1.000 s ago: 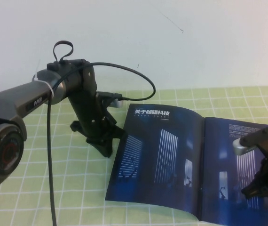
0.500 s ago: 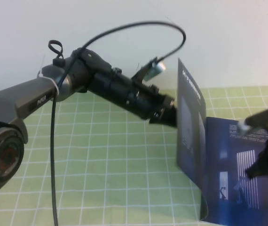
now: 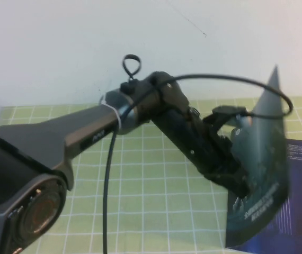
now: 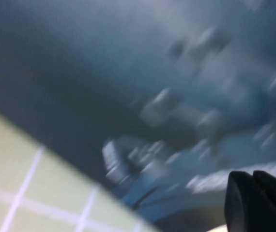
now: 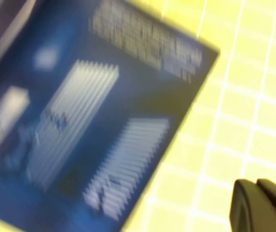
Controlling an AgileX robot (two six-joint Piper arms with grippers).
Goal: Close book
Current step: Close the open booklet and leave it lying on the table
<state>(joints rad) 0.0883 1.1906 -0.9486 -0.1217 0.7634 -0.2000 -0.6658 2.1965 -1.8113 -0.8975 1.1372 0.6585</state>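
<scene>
Now your left claw point(image 3: 240, 185), pressed together, tips the raised cover point(image 3: 266, 153) to fold it; right claw point(image 5: 256, 203), likewise, hovers over the mat beside the book point(image 5: 104, 125)

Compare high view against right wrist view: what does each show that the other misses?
High only: left arm with left gripper against the raised cover, plus the wall. Right wrist only: right gripper over the checked mat beside the flat page, striped print visible. Both: blue book, checked mat.
</scene>
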